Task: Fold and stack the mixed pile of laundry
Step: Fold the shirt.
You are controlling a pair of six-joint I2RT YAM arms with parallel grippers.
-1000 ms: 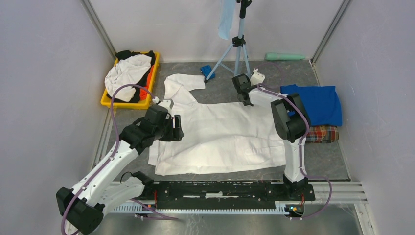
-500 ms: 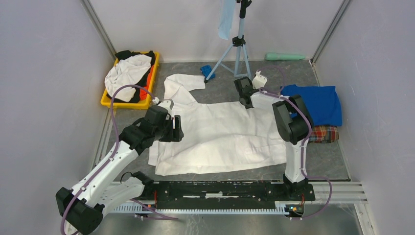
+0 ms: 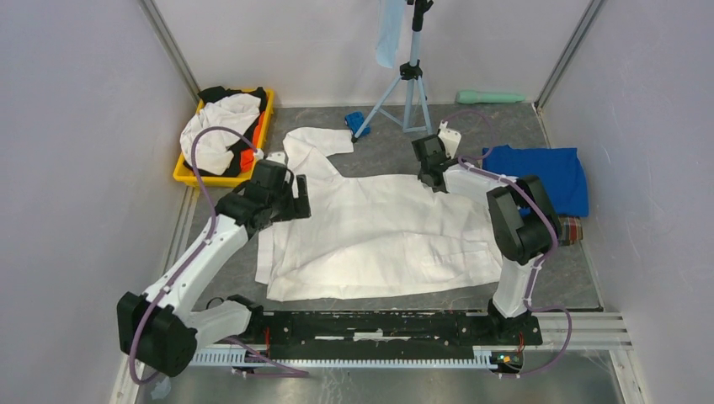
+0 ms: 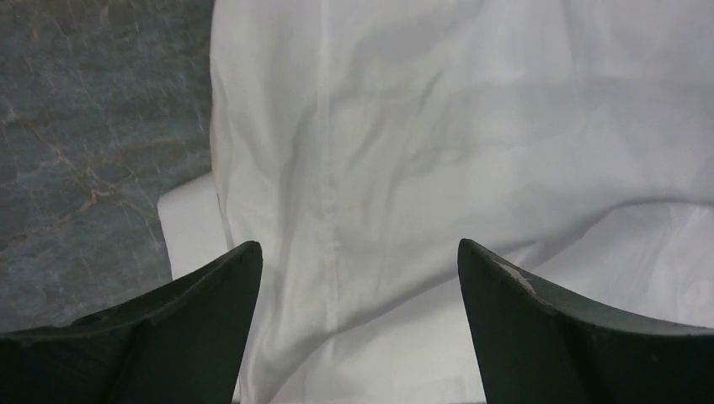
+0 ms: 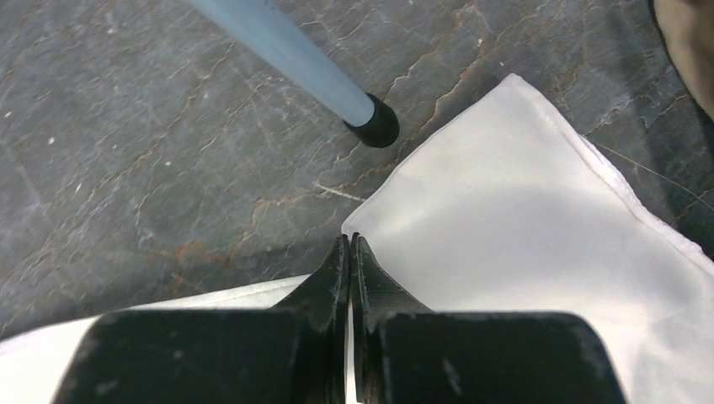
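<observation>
I see my left hand point(image 4: 358, 252) spread wide above the white shirt point(image 4: 438, 126) on the worktop point(image 4: 93, 126). My right hand point(image 5: 349, 241) is pressed together at a corner of the shirt.

You've got 5 bystanders on the grey table point(image 3: 383, 156)
Far centre: 1 tripod point(image 3: 411, 80), a pale-blue cloth point(image 3: 389, 34) hanging from it, a small bright-blue object point(image 3: 356, 122) beside its left foot. Far right: a green cylinder point(image 3: 490, 97). Far left: a yellow tray point(image 3: 206, 178).
</observation>
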